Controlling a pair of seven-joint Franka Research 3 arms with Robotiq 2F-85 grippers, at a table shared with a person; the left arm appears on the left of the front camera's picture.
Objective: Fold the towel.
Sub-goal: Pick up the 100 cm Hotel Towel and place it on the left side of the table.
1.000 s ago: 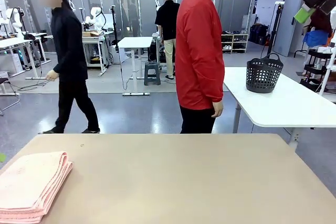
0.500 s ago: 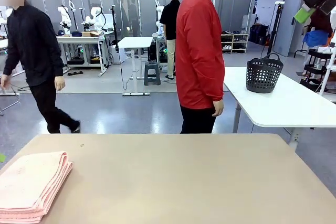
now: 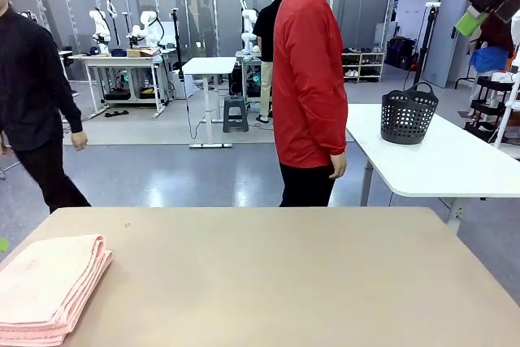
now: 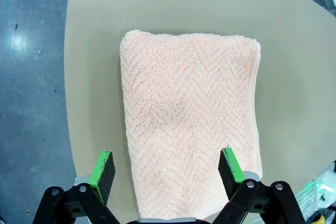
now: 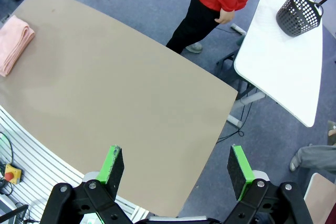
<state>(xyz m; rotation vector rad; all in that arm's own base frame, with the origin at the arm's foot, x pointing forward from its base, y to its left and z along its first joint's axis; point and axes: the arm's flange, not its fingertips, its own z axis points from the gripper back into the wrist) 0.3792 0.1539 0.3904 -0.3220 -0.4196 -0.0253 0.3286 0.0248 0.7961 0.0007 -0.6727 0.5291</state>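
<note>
Pink towel point(image 3: 49, 286) lies folded at lower left of my table point(image 3: 284, 282); left claw point(image 4: 167, 169) and right claw point(image 5: 173, 171) both gape, holding nothing.

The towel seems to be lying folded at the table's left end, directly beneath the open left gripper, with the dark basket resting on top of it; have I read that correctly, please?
Not quite: the dark basket is not on the towel; it stands on the white table to the right of the person in red. The front view shows it. The towel does lie folded at the table's left end, under the open left gripper.
</note>
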